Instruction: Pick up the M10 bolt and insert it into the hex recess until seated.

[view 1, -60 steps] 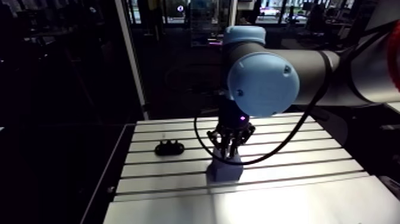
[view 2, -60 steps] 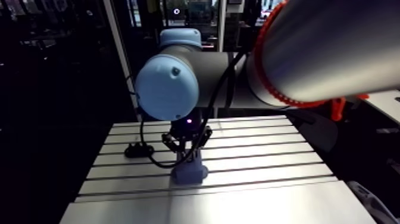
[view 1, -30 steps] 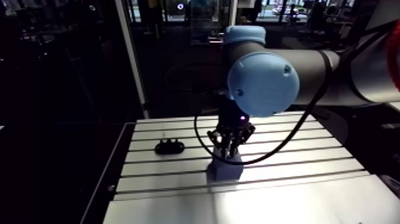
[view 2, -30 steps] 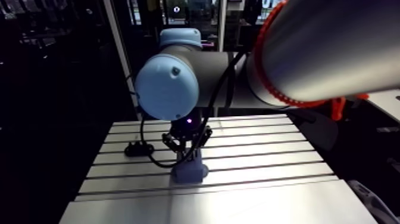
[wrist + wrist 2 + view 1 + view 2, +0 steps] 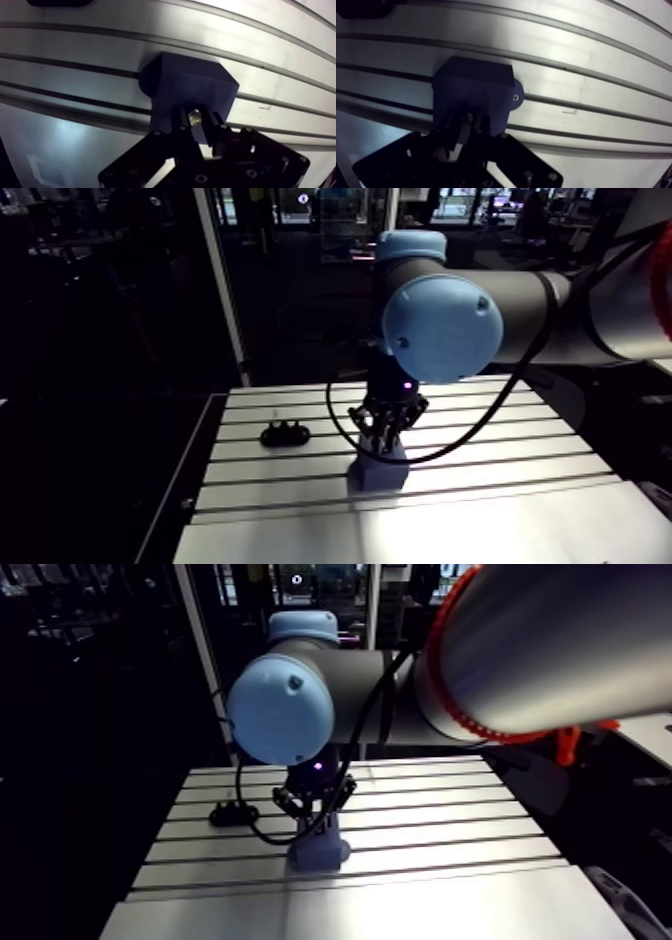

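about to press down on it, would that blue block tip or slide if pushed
Probably won't tip: the block looks squat and broad, flat on the table. It may not slide either: a side tab looks screwed down, though I cannot confirm.

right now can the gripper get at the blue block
Probably yes: the gripper, shut on the bolt, hangs right over the blue block, with nothing in between.

Slotted aluminium table point(image 5: 270, 473), glare on its near edge, dark surroundings
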